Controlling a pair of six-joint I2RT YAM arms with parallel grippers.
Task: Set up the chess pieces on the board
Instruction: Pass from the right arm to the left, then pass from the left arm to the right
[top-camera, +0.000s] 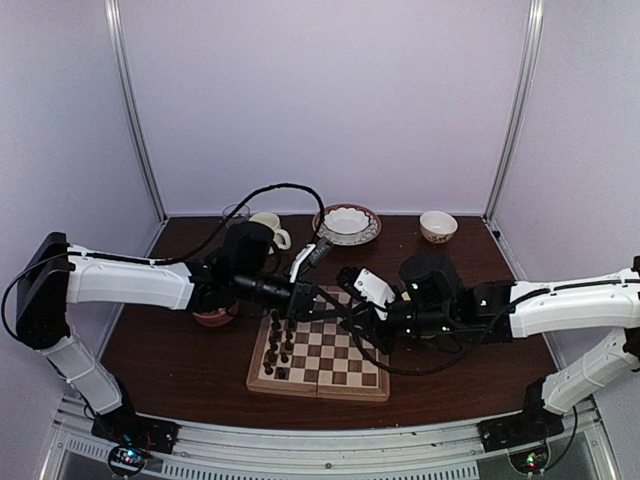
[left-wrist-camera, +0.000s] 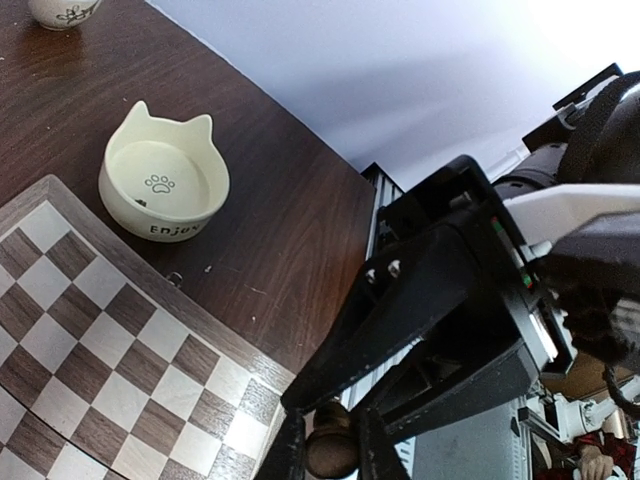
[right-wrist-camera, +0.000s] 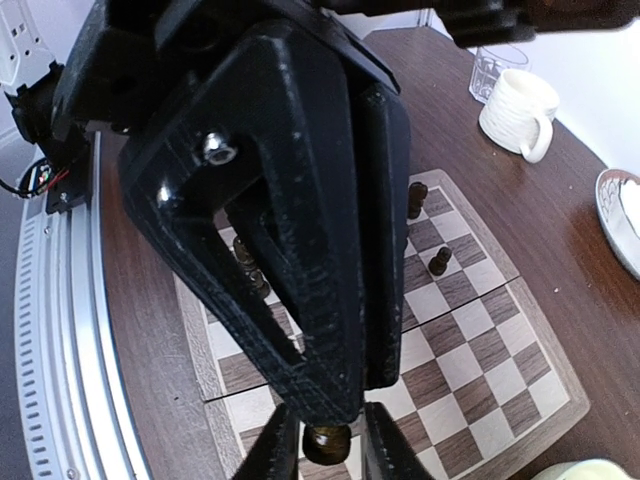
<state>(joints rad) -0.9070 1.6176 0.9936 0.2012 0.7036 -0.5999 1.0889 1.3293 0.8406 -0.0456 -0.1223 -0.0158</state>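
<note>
The board (top-camera: 330, 365) lies at the table's middle front, its bare squares also in the left wrist view (left-wrist-camera: 90, 350) and the right wrist view (right-wrist-camera: 480, 350). Several dark chess pieces (top-camera: 279, 347) stand along its left side, some also in the right wrist view (right-wrist-camera: 439, 262). My left gripper (top-camera: 298, 303) hovers over the board's far left part. It is shut on a dark brown piece (left-wrist-camera: 333, 452). My right gripper (top-camera: 352, 320) is over the board's far middle, close to the left one. It is opening.
A cream cat-eared bowl (left-wrist-camera: 163, 180) sits just off a board corner. At the back stand a mug (top-camera: 268, 229), a glass (top-camera: 235, 213), a patterned plate with a white bowl (top-camera: 347, 222) and a small bowl (top-camera: 438, 226). A reddish bowl (top-camera: 213, 316) is left of the board.
</note>
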